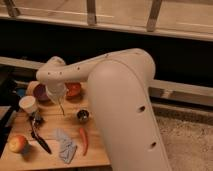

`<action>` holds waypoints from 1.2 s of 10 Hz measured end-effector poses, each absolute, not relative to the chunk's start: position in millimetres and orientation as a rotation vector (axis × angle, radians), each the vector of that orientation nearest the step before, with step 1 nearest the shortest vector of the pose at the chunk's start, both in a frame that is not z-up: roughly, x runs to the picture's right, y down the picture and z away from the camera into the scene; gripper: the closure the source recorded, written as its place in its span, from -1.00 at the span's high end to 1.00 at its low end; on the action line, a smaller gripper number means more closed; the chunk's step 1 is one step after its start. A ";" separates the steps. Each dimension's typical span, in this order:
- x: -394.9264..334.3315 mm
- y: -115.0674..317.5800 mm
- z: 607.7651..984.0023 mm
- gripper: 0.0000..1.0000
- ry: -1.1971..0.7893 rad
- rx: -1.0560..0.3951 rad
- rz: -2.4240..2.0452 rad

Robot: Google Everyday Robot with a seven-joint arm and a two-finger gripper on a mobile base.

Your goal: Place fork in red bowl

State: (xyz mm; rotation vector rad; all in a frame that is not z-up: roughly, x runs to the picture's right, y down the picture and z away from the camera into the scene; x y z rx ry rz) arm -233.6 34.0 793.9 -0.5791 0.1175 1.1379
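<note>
My gripper [56, 95] hangs at the end of the big white arm, over the back left of the wooden table [95, 152]. It is shut on the fork [61, 108], a thin silver piece that hangs down from it above the tabletop. The red bowl [74, 90] sits just right of the gripper, partly behind the arm. The fork's lower tip is left of and in front of that bowl, not over it.
A purple bowl [40, 94] and a white cup [28, 104] stand left of the gripper. A small metal cup [82, 116], a red chili [84, 140], a grey cloth [65, 146], a black-handled tool [39, 135] and an apple [18, 143] lie nearer the front. The arm's bulk hides the table's right side.
</note>
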 end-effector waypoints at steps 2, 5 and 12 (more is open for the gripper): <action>-201.8 -17.1 797.7 -1.00 0.038 -0.528 1.237; -204.1 -20.8 796.0 -1.00 0.024 -0.533 1.247; -197.0 -48.7 809.1 -1.00 -0.010 -0.450 1.297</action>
